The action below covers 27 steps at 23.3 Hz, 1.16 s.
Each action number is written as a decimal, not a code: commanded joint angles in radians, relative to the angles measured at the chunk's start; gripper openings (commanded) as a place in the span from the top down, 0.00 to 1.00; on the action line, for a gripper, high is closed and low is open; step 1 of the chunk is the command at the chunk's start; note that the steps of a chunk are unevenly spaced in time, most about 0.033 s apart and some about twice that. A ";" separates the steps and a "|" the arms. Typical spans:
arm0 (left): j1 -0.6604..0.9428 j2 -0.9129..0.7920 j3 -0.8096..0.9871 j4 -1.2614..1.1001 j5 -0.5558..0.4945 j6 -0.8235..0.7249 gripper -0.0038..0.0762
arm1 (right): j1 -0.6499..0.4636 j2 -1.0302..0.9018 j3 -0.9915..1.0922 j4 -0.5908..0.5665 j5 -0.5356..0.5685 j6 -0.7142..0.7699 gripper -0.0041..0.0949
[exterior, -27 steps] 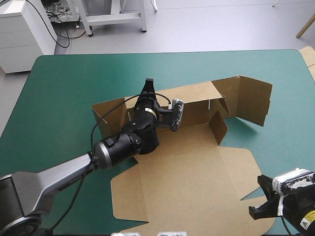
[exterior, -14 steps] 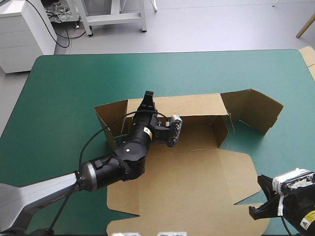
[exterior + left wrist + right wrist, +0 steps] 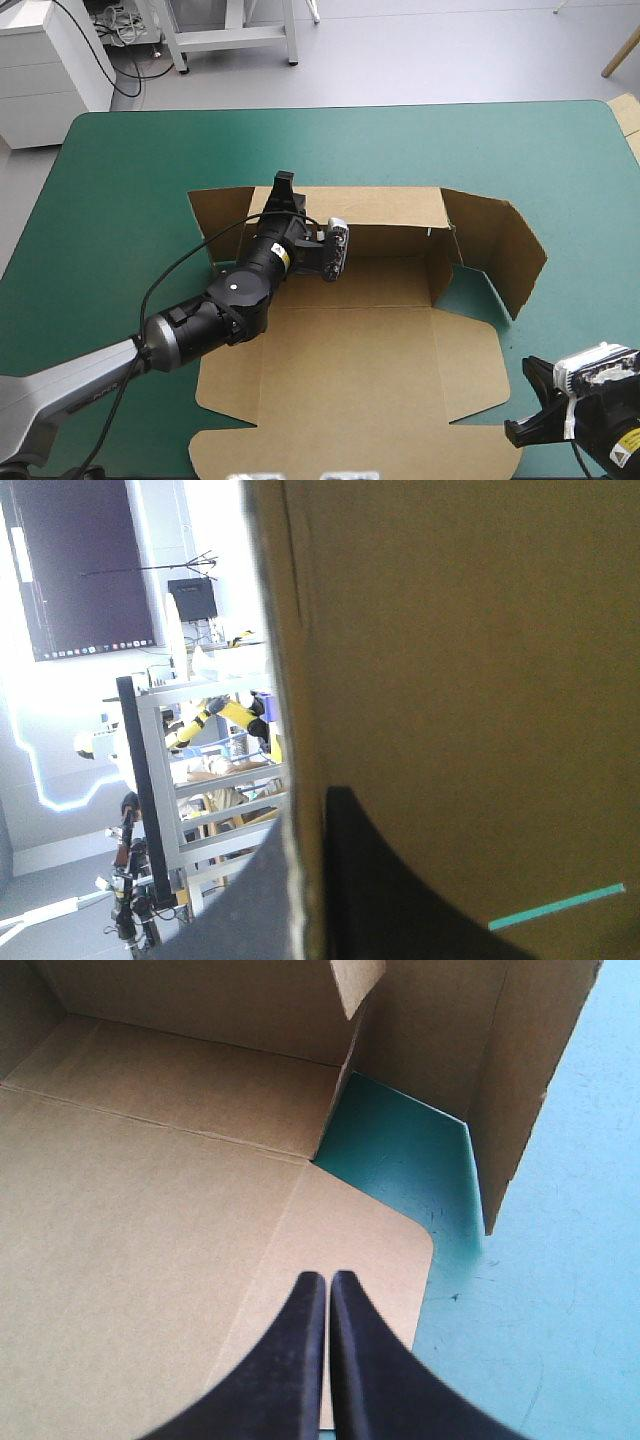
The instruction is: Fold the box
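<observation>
The left gripper (image 3: 284,192) is pinching the top of the far wall of the box (image 3: 350,370) and holding it still in the middle of the table (image 3: 120,160). The right gripper (image 3: 328,1280) is hanging closed and empty over the near right corner of the box.

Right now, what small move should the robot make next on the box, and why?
Probably bring the right gripper forward to the loose right side panel, which splays outward. The left gripper is shut on the upright back wall, while the right gripper is shut and holding nothing.
</observation>
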 commanded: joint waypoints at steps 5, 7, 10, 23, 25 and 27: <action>0.000 -0.044 -0.026 0.045 0.011 -0.044 0.96 | -0.004 0.012 -0.024 0.010 -0.062 -0.002 0.93; 0.000 -0.044 -0.026 0.045 0.011 -0.044 0.96 | -0.004 0.012 -0.024 0.036 -0.062 0.000 0.82; 0.000 -0.044 -0.026 0.045 0.009 -0.044 0.96 | -0.004 0.012 -0.024 0.075 -0.062 0.000 0.43; 0.000 -0.042 -0.026 0.049 -0.086 -0.044 0.96 | -0.004 0.234 -0.100 -0.056 -0.117 0.114 0.07; 0.000 -0.042 -0.026 0.045 -0.086 -0.044 0.96 | -0.004 0.322 -0.157 -0.096 -0.176 0.116 0.07; 0.000 -0.042 -0.026 0.043 -0.084 -0.044 0.96 | -0.004 0.399 -0.211 -0.149 -0.237 0.140 0.07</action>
